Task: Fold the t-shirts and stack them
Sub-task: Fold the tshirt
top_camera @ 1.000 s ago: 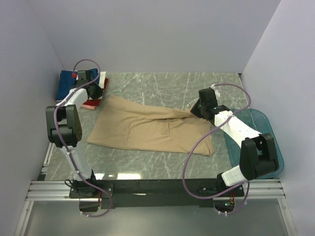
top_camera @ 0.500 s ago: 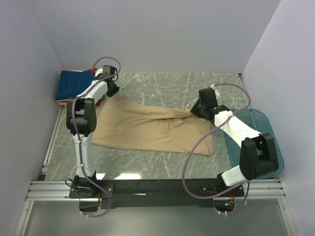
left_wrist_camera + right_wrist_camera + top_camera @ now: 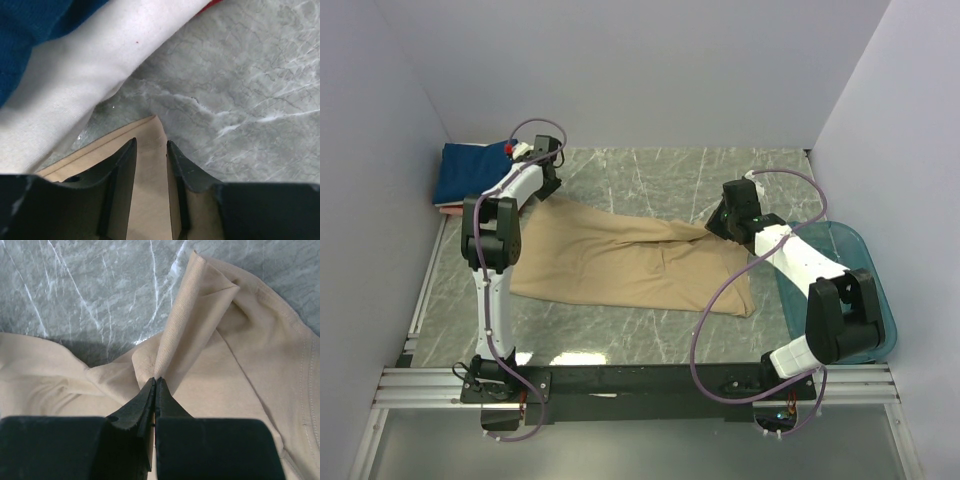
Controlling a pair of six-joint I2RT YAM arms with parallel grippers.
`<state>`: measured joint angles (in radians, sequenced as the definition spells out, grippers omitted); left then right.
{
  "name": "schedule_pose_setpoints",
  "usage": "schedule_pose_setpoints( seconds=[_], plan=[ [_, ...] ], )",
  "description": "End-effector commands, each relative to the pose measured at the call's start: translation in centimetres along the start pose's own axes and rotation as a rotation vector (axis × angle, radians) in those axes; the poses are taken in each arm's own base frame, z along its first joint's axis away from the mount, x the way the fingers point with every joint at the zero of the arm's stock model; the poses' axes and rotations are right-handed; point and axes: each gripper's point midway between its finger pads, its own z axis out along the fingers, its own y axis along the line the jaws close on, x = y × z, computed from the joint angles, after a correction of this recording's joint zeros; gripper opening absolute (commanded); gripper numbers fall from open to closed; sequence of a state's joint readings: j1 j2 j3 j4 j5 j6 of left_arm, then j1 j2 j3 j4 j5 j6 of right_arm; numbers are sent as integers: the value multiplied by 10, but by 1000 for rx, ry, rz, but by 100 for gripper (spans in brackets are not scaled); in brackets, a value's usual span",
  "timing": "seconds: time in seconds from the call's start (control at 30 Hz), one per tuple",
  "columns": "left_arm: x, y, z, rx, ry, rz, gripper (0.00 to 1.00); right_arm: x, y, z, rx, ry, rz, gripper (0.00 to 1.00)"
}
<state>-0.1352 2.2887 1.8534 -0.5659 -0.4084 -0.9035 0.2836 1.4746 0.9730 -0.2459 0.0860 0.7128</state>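
Observation:
The tan t-shirt (image 3: 620, 258) lies spread on the marble table. My left gripper (image 3: 548, 190) is open at the shirt's far-left corner. In the left wrist view that gripper (image 3: 150, 142) has its fingers on either side of the corner of the tan shirt (image 3: 149, 190), which lies flat. My right gripper (image 3: 716, 229) is shut on a raised fold at the shirt's far-right part; the right wrist view shows this gripper (image 3: 155, 380) pinching the tan shirt (image 3: 240, 365). Folded shirts are stacked at the far left: navy (image 3: 470, 170) on top, white (image 3: 85, 85) under it, red at the bottom (image 3: 445, 208).
A teal translucent tub (image 3: 855, 262) stands at the right table edge under my right arm. Grey walls close in the left, back and right sides. The folded stack sits in the far-left corner, close to my left gripper.
My left arm has swung right, off the folded stack, and come down at the tan shirt's far-left corner. My right arm has held still with its fold.

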Motion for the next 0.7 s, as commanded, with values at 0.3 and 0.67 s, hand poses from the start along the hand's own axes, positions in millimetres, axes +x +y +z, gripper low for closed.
schedule_pose_setpoints(
  seconds=[0.3, 0.67],
  plan=[
    [-17, -18, -2, -4, -57, -7, 36, -6, 9, 3, -31, -26, -8, 0],
    [-3, -4, 11, -71, -43, 17, 34, -5, 10, 5, -37, -14, -16, 0]
  ],
)
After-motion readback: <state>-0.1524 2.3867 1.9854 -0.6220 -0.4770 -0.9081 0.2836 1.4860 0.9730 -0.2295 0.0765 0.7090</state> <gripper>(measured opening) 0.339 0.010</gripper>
